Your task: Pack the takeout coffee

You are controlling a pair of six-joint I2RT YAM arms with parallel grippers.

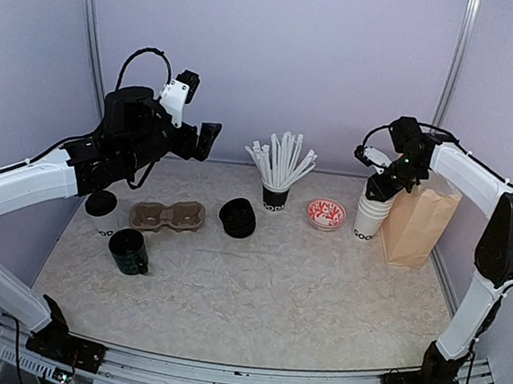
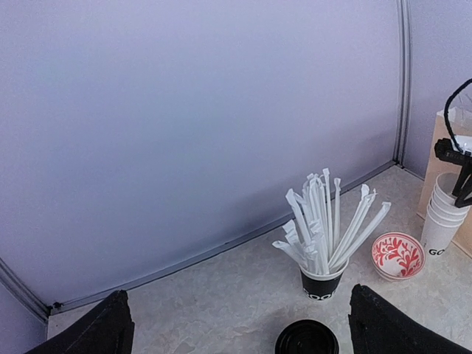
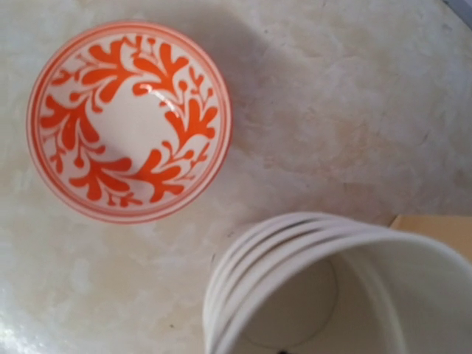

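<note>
The takeout coffee, a white paper cup with a flat black lid, stands at the table's left edge, partly hidden under my left arm. My left gripper is raised high above the table's back left, open and empty; in the left wrist view its black fingers are spread wide. My right gripper is at the rim of a stack of white paper cups, which also shows in the right wrist view. Its fingers do not show in that view.
A brown paper bag stands right of the cup stack. A red-patterned bowl, a black cup of straws, a stack of black lids, a cardboard cup carrier and a dark green mug are on the table.
</note>
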